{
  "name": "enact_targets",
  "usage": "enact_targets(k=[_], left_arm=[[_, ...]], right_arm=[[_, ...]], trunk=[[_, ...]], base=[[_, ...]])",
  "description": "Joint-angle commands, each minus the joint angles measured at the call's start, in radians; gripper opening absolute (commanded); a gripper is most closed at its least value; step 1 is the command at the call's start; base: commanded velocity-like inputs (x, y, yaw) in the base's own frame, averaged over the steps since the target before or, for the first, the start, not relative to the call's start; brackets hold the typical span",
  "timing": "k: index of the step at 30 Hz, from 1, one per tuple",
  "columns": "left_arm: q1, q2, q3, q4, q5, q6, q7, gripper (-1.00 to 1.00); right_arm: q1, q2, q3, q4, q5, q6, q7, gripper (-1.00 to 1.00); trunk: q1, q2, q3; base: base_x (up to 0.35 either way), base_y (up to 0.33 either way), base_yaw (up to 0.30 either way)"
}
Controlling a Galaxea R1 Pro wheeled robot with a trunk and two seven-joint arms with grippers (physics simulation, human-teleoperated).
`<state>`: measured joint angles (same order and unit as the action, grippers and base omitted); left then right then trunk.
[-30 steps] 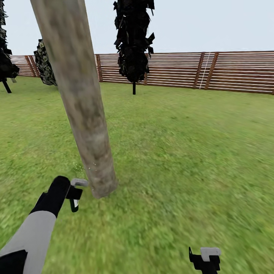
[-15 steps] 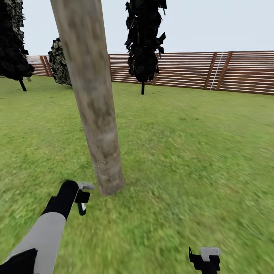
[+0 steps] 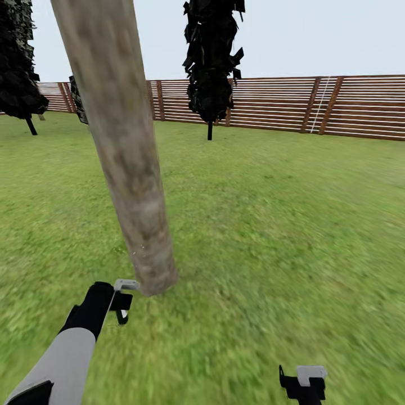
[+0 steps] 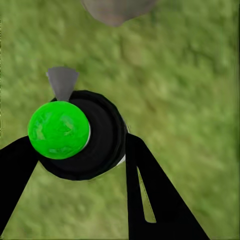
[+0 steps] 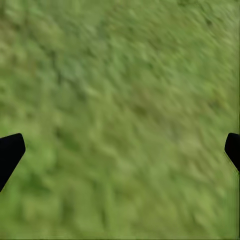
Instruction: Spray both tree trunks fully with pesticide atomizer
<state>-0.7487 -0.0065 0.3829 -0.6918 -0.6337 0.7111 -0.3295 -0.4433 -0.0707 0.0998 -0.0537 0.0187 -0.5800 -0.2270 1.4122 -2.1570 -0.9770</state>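
Note:
A thick, mottled beige-grey tree trunk (image 3: 129, 169) rises from the lawn at centre-left of the head view; its base (image 4: 117, 10) also appears in the left wrist view. My left gripper (image 3: 121, 304) hangs just left of that base, shut on the pesticide atomizer (image 4: 82, 135), a black bottle with a bright green cap and a grey nozzle (image 4: 62, 82) pointing toward the trunk. A few white pesticide specks (image 3: 140, 247) float by the lower trunk. Low at the right, my right gripper (image 3: 302, 382) is open over bare grass (image 5: 120, 100).
A brown slatted fence (image 3: 337, 107) closes the far side of the lawn. A black-foliaged tree (image 3: 211, 62) stands before it, another (image 3: 19, 73) at far left. Open grass spreads to the right of the trunk.
The view has swung, shifting the whole scene sideways. My left gripper with the atomizer now sits a little lower, close to the trunk's base. The right gripper holds its place.

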Motion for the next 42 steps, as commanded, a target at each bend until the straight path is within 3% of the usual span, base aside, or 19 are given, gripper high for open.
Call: enact_targets(k=[1,9,15,42], left_arm=[[0.004,0.002,0.0,0.0,0.0,-0.016,0.0,-1.0],[0.008,0.006,0.003,0.0,0.0,-0.026,0.006,-1.0],[0.008,0.005,0.041,0.0,0.001,-0.027,0.075,-1.0],[0.008,-0.011,0.046,-0.004,0.005,-0.027,0.078,-1.0]], right_arm=[[0.0,0.0,0.0,0.0,0.0,0.0,0.0,1.0],[0.0,0.0,0.001,0.0,0.001,0.0,-0.002,1.0],[0.0,0.0,0.001,0.0,0.001,0.0,-0.002,1.0],[0.0,0.0,0.001,0.0,0.001,-0.001,0.0,1.0]], trunk=[[0.0,0.0,0.0],[0.0,0.0,0.0],[0.0,0.0,0.0],[0.0,0.0,0.0]], base=[[0.24,-0.178,0.0],[0.233,-0.186,0.081],[0.024,-0.267,0.272],[0.088,-0.231,0.088]])
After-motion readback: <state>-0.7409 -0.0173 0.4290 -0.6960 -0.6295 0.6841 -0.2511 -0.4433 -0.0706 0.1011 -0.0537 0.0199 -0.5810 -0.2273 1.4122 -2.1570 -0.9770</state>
